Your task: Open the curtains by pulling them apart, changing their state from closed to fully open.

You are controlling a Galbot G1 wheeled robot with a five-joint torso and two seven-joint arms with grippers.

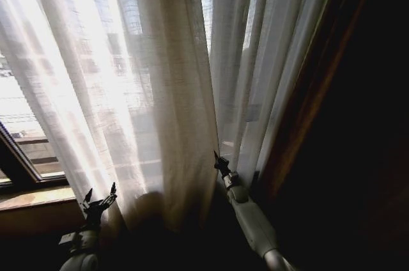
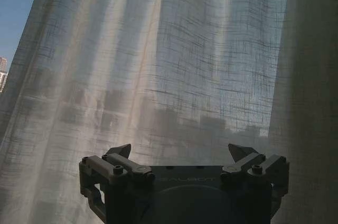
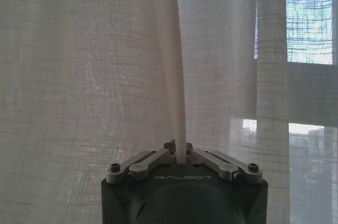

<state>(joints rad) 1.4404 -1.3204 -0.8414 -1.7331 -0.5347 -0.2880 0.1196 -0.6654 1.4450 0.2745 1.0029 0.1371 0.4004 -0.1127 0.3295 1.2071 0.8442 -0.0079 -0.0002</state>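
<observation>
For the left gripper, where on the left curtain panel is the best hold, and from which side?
Probably a vertical pleat ridge of the left curtain panel, approached straight on. The left gripper is open facing flat cloth, while the right gripper is shut on a narrow folded edge, which suggests a fold fits between fingers.

The curtains point(image 1: 166, 92) are sheer cream-white with long vertical pleats and a fine crosshatched weave, glowing brightest toward ten o'clock. At three o'clock hangs a dark brown drape point(image 1: 332, 124), possibly reddish along its edge. Blue sky point(image 2: 16, 2) shows beside the fabric.
</observation>
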